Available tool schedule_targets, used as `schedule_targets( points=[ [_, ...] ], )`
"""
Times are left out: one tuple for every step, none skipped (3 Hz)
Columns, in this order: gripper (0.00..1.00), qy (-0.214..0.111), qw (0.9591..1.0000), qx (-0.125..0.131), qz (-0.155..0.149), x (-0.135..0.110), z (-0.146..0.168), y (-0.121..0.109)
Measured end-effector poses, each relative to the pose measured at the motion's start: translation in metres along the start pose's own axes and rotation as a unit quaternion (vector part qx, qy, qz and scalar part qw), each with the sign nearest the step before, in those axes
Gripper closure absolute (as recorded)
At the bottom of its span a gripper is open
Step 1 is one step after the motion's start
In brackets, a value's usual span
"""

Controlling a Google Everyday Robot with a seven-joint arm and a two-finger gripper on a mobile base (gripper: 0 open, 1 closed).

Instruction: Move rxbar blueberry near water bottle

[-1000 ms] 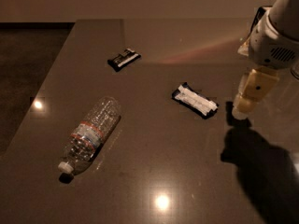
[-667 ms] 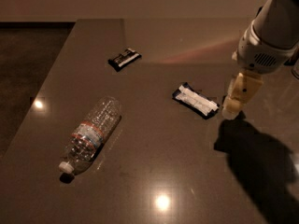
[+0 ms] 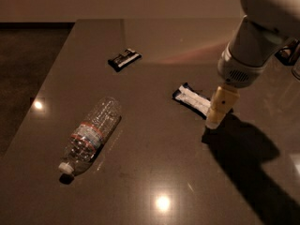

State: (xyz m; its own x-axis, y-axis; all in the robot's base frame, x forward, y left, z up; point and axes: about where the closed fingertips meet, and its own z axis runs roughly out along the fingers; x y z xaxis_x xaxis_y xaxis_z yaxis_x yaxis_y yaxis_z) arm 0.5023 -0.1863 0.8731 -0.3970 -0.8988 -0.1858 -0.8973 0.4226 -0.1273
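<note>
The rxbar blueberry (image 3: 192, 100) lies flat on the dark table, a white-centred wrapper with dark blue edges, right of the middle. The water bottle (image 3: 91, 134) lies on its side at the lower left, white cap toward the near edge, red-and-blue band round its middle. My gripper (image 3: 216, 111) hangs from the white arm at the right and comes down over the right end of the bar, hiding that end. The bar and the bottle lie well apart.
A small black wrapper with a white stripe (image 3: 124, 59) lies at the back, left of centre. The table's left edge (image 3: 47, 88) drops to a dark floor. Bright light spots reflect on the tabletop near the front.
The arm and gripper have moved left and lower, from beside the bar's right end to over it. The bar, bottle and black wrapper have not moved.
</note>
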Motion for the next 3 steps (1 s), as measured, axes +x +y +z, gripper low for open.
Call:
schedule_targets(
  points=[
    [0.0, 0.007, 0.9999, -0.01, 0.003, -0.006, 0.018, 0.002],
    [0.18, 0.015, 0.9997, -0.019, 0.005, -0.013, 0.032, 0.002],
    [0.42, 0.021, 0.9993, -0.031, 0.007, -0.022, 0.042, 0.005]
  ],
)
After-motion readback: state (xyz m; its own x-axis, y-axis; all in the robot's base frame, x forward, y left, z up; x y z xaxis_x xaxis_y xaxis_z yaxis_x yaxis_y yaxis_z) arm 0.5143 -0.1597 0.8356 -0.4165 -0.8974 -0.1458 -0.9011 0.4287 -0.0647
